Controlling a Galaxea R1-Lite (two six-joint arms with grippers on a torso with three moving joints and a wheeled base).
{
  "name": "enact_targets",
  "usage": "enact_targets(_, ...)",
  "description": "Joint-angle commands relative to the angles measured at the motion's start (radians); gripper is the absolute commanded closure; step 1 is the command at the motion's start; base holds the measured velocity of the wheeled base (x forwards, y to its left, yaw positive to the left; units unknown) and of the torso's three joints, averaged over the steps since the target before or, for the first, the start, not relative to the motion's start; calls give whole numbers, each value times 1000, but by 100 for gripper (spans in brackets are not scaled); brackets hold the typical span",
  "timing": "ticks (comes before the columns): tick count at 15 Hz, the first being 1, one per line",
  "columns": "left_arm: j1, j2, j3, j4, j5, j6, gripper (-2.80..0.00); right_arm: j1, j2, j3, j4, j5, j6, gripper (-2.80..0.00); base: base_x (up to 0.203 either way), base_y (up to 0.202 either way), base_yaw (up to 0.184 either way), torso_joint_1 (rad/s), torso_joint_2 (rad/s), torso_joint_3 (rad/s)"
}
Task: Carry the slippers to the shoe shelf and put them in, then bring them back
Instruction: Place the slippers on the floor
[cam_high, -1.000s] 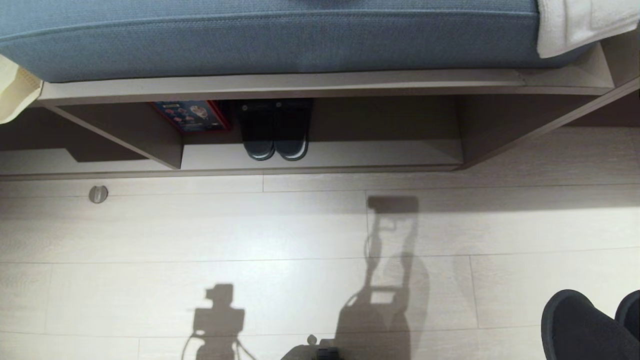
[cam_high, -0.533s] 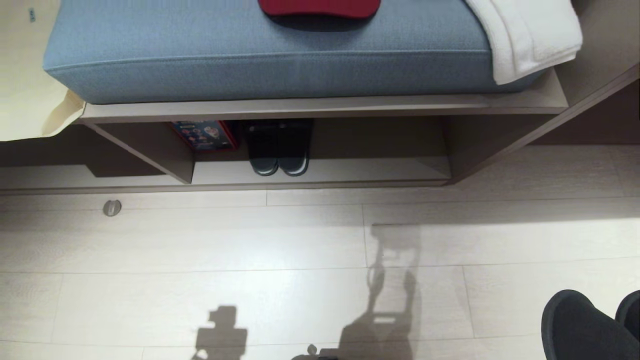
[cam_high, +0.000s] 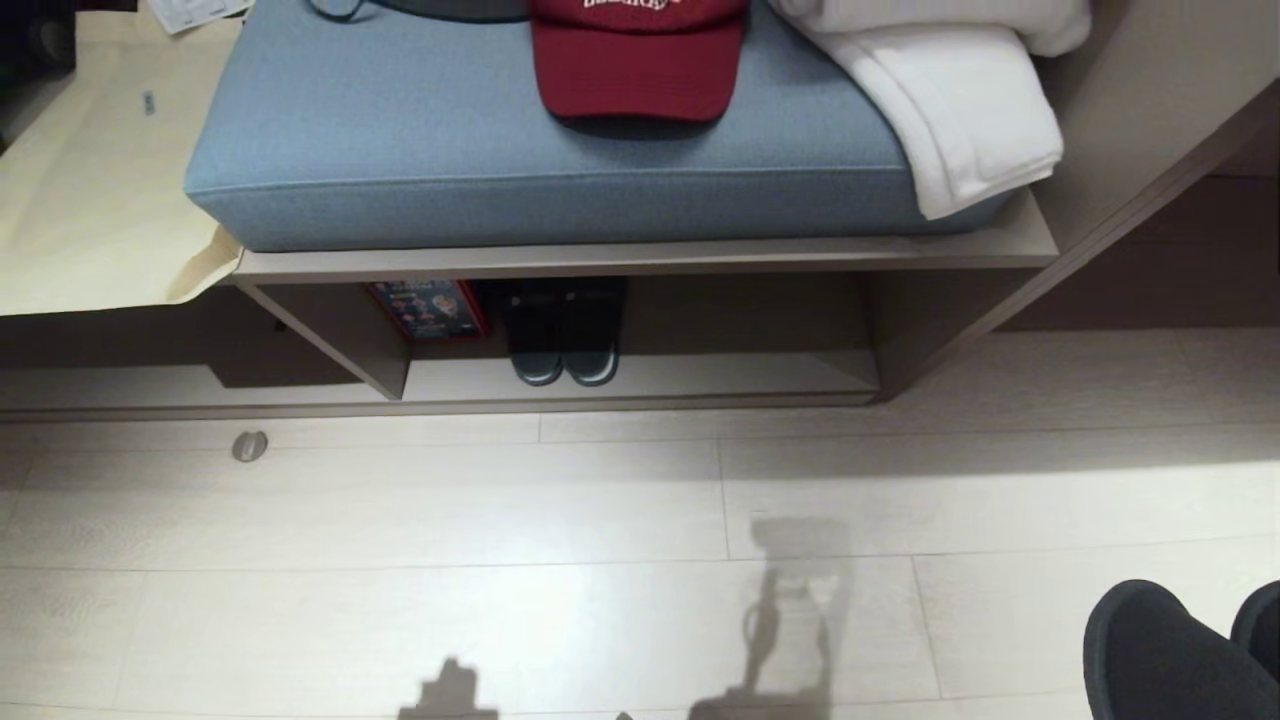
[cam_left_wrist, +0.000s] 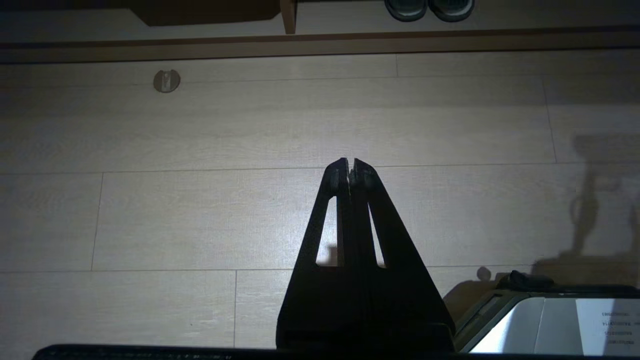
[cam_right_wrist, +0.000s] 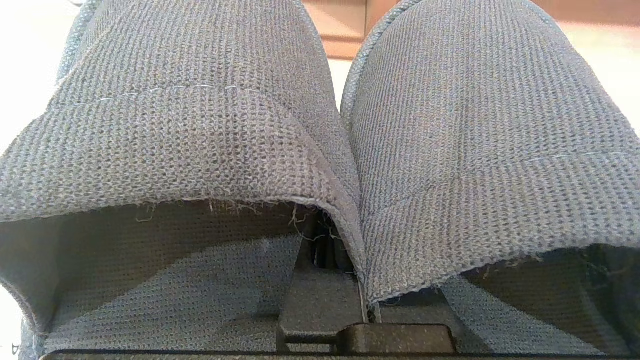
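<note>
Two slippers (cam_right_wrist: 320, 150), grey-blue and coarsely knitted, hang side by side from the right gripper (cam_right_wrist: 327, 250), whose jaws are pinched nearly shut on the inner edges where the two toe bands meet; in the head view their rounded ends show dark at the near right corner (cam_high: 1180, 650), above the floor and well apart from the shoe shelf (cam_high: 640, 262). The fabric is soft, frayed along the band edges, and likely to sag, so the carry should stay level and unhurried, with the pinch kept firm. The shelf is a low wood-grain cubby under a blue cushion (cam_high: 560, 170); its right bay already holds a black pair (cam_high: 563, 345) and a red-edged box (cam_high: 430, 308) near the divider, so the bare stretch to the right of them looks the better target, approached low to pass under the top board. The left gripper (cam_left_wrist: 350, 167), jaws closed and empty, hangs over the pale plank floor (cam_high: 500, 520).
</note>
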Motion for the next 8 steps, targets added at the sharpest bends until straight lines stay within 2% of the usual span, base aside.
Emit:
enact_targets(1, 1, 0, 0, -1, 0, 0, 0, 0, 3, 0, -1, 0, 0, 0, 0, 0, 0, 2, 0, 203)
enact_targets(8, 0, 0, 2, -1, 0, -1, 0, 0, 2, 0, -1, 0, 0, 0, 0, 0, 0, 1, 2, 202)
